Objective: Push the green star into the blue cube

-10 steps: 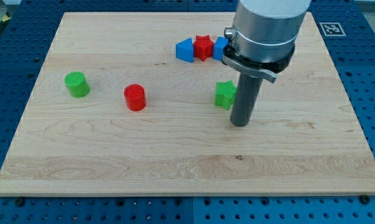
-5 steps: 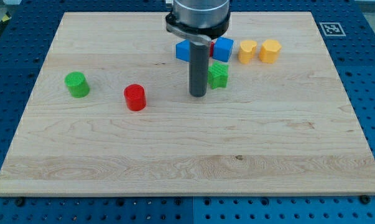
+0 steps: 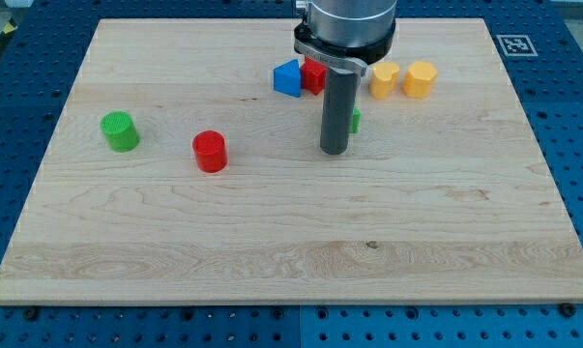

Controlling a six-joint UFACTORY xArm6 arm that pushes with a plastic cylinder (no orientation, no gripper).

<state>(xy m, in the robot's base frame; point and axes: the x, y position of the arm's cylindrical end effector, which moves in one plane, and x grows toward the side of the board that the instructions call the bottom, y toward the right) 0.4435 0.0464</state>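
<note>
My tip (image 3: 334,151) rests on the board near its middle, a little toward the view's top. The green star (image 3: 355,121) is almost wholly hidden behind the rod; only a sliver shows at the rod's right edge, just above the tip. The blue cube is hidden behind the arm, between the red star (image 3: 313,73) and the yellow blocks. I cannot tell whether the green star touches it.
A blue triangular block (image 3: 287,78) sits left of the red star. Two yellow blocks (image 3: 385,78) (image 3: 420,78) lie right of the arm. A red cylinder (image 3: 210,151) and a green cylinder (image 3: 119,130) stand at the view's left. The wooden board (image 3: 272,251) ends in blue perforated table.
The tip swung left past the green star, then came back right to sit just below it. The star moved up toward the blue cube and is now mostly hidden.
</note>
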